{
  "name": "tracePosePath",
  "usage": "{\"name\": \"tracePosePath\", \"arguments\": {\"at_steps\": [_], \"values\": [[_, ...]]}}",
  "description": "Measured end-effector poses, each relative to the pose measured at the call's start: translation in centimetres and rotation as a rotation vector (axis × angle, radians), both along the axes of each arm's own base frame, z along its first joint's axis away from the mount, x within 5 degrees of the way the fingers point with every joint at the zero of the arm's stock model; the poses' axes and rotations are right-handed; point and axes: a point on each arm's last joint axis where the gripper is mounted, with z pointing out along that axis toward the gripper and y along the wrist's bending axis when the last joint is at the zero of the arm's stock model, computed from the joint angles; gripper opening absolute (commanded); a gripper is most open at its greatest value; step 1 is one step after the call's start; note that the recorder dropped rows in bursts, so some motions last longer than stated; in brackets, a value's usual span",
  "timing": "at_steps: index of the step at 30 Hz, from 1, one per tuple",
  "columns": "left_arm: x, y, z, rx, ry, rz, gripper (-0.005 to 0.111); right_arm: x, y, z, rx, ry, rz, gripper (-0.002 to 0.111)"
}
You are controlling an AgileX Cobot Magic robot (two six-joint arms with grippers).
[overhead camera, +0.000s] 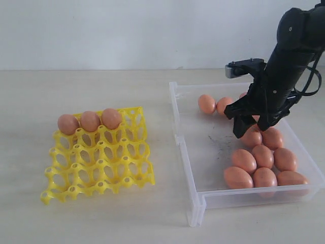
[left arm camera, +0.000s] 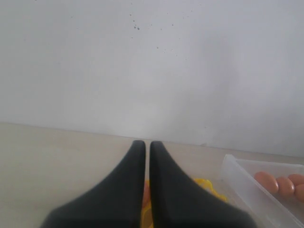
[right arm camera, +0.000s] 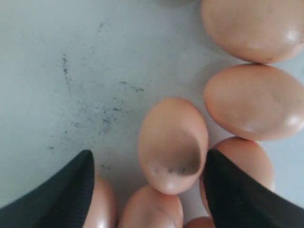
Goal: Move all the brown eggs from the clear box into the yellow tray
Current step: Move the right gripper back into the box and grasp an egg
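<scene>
Pale worktop [overhead camera: 101,218]: three brown eggs [overhead camera: 90,121] are occupying the yellow tray [overhead camera: 101,168]; others are lying in the clear box [overhead camera: 183,147], right tool [overhead camera: 251,131] gaping, empty.

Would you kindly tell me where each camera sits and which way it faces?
Exterior view: off the arms, raised, looking down on yellow plastic lattice egg tray, clear plastic box, right gripper.
Left wrist view: left arm, looking along shut left gripper toward white wall.
Right wrist view: right arm, looking down between open fingers at smooth brown oval eggs.
Shared: exterior and right wrist both show those eggs.
</scene>
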Motion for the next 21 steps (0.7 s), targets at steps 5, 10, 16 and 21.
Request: {"name": "tracePosePath", "arguments": {"at_steps": [5,10,16,21], "values": [[0.0,0.0,0.0,0.0,0.0,0.0,0.004,0.5,0.1,-0.9,0.003,-0.014,-0.018,0.059],[0.0,0.0,0.0,0.0,0.0,0.0,0.004,0.8,0.1,-2.4,0.0,-0.001,-0.028,0.059],[0.0,0.0,0.0,0.0,0.0,0.0,0.004,1.1,0.2,-3.8,0.001,0.006,-0.037,0.034],[0.0,0.0,0.0,0.0,0.0,0.0,0.004,1.2,0.2,-4.0,0.0,0.002,-0.037,0.0]]}}
